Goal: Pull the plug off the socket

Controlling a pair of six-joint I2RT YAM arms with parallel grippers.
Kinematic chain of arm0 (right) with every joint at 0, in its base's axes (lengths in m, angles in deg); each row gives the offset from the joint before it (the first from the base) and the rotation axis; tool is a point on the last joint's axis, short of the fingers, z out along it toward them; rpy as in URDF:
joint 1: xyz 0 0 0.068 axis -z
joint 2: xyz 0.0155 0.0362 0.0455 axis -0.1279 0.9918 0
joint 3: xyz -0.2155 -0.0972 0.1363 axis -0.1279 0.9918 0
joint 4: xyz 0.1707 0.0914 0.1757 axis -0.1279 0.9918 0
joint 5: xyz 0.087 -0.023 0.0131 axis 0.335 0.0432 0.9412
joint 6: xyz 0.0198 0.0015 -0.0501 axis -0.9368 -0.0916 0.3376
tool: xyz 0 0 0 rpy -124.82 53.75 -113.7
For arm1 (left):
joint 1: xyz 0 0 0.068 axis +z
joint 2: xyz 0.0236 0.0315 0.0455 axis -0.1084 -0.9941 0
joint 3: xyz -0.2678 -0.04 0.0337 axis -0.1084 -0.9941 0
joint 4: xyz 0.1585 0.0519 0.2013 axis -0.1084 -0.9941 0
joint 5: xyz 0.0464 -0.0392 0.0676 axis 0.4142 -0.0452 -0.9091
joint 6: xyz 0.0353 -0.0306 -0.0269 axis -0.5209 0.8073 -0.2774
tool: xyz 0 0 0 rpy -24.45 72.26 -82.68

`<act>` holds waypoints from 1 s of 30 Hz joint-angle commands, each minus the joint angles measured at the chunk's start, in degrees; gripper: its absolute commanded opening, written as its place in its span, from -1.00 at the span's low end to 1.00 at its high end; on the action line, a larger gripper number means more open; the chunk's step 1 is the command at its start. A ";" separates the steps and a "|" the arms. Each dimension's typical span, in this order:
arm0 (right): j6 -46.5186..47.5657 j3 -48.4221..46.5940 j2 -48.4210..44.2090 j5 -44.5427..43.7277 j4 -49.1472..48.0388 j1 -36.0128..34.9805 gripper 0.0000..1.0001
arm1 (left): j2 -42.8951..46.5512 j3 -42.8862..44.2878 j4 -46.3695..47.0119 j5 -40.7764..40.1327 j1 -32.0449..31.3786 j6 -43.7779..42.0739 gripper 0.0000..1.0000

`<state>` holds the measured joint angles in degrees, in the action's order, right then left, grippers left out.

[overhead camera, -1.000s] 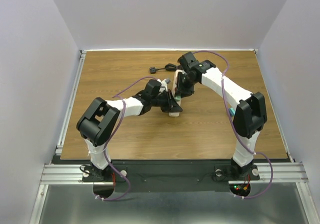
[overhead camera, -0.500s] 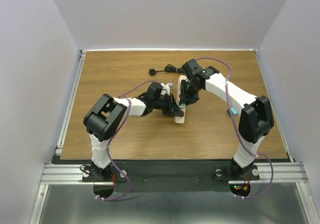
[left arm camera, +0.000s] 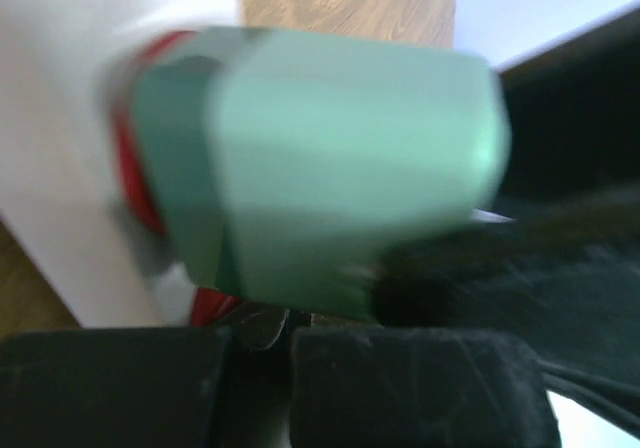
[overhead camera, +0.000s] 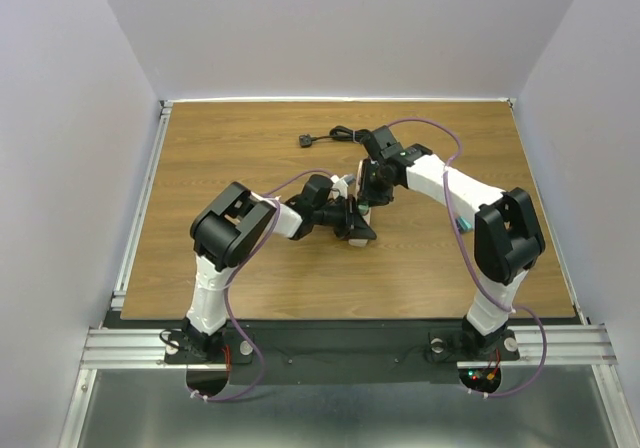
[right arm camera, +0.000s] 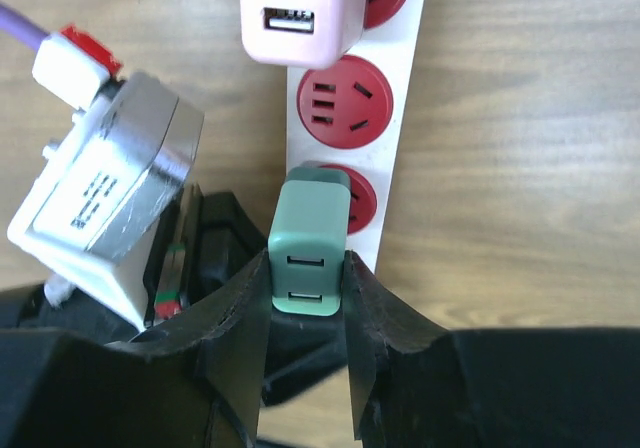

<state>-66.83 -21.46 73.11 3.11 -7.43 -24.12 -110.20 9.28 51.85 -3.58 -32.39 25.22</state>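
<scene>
The socket (right arm camera: pixel 405 138) is a narrow beige strip of round red outlets lying mid-surface (right arm camera: pixel 530 118), its black cord (overhead camera: pixel 335 136) trailing toward the far edge. A pink charger (right arm camera: pixel 300 8) sits in one outlet. Two outlets nearer me, a green plug (right arm camera: pixel 310 253) meets a red outlet; I cannot tell if its prongs are seated. My right fingers (right arm camera: pixel 378 313) pinch that plug from both sides. My left fingers (overhead camera: pixel 352 228) reach in low at the strip's near end; they are closed.
</scene>
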 commanded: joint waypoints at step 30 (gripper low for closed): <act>-0.01 -17.34 7.97 0.48 6.33 -1.85 -0.99 | -12.36 -4.75 -2.30 -4.76 3.19 -3.56 -1.00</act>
<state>-67.99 -29.39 82.18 -0.45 -3.80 -24.97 -114.62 8.21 63.07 1.29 -29.85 28.69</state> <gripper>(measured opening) 0.368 0.025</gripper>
